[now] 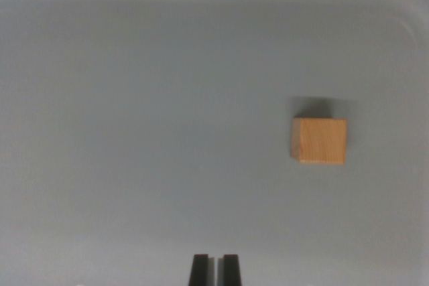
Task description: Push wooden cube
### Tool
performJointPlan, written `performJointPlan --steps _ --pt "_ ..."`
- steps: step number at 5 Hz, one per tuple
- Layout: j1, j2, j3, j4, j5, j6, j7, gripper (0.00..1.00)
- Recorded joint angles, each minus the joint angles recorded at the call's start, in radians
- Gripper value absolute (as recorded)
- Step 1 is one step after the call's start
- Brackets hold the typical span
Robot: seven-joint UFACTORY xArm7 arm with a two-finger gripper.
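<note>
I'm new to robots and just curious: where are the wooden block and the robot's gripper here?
wooden cube (pixel 320 140): wrist view, middle of its top face.
gripper (pixel 215 269): wrist view, narrow gap between its two dark fingertips.

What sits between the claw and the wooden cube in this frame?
Nothing. In the wrist view, only bare grey surface separates the claw at the bottom edge from the wooden cube, up toward the wrist view's right.

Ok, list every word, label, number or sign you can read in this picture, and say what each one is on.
None: there is no readable text in the wrist view.
The cube shows only bare wood grain, no print or sticker.
The grey surface is plain, with no marks.
The hand shows two dark fingertips at the bottom edge, with no label on them.
</note>
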Motion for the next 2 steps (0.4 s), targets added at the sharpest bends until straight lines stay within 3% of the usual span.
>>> performJointPlan --steps 1,2 --pt "-0.0049 0.009 -0.006 -0.027 0.002 -0.037 -0.01 0.0" --pt "-0.0049 0.009 -0.006 -0.027 0.002 -0.037 -0.01 0.0"
